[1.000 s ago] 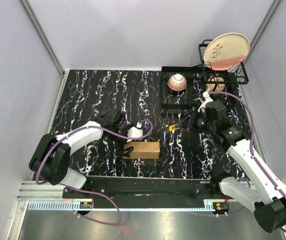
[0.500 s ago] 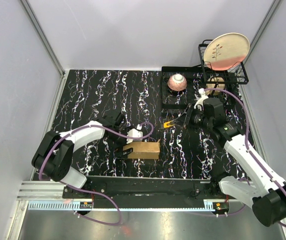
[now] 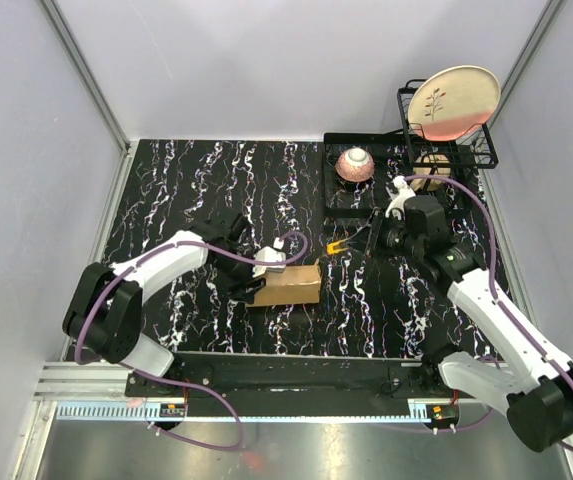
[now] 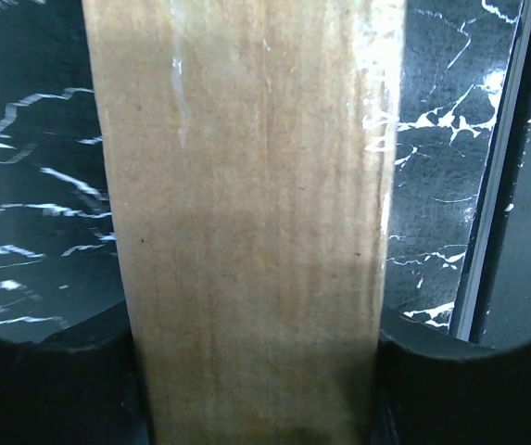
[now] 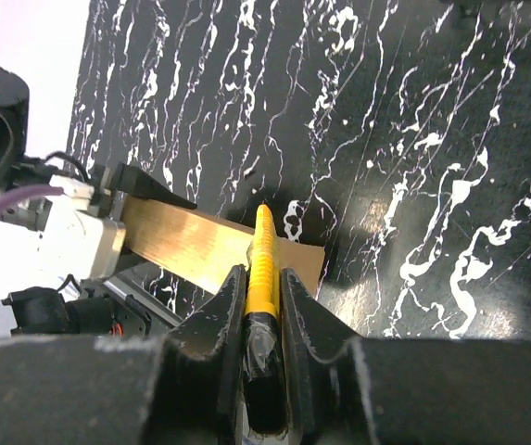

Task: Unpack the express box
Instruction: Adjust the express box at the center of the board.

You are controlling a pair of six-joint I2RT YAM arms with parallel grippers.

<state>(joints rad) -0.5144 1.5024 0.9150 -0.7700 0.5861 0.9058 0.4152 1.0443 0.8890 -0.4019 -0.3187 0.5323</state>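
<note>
Box position: the express box sits near the middle of the marbled table, towards its near edge and set askew.
Left jaws: the left gripper is closed on the box's left end.
Left wrist view only: cardboard fills the whole gap, and both fingers press its sides.
Right jaws: the right gripper is clamped on the yellow utility knife, to the far right of the box and apart from it.
Right wrist view only: the knife tip lines up with the box's right end; depth cannot be judged.
Overhead view only: a bowl on a black tray and a plate in a rack, at the far right.
Hidden: the box's underside, so whether it rests flat or is lifted cannot be told.
Cut off: both box ends in the left wrist view.
Unclear: whether the blade is out.
</note>
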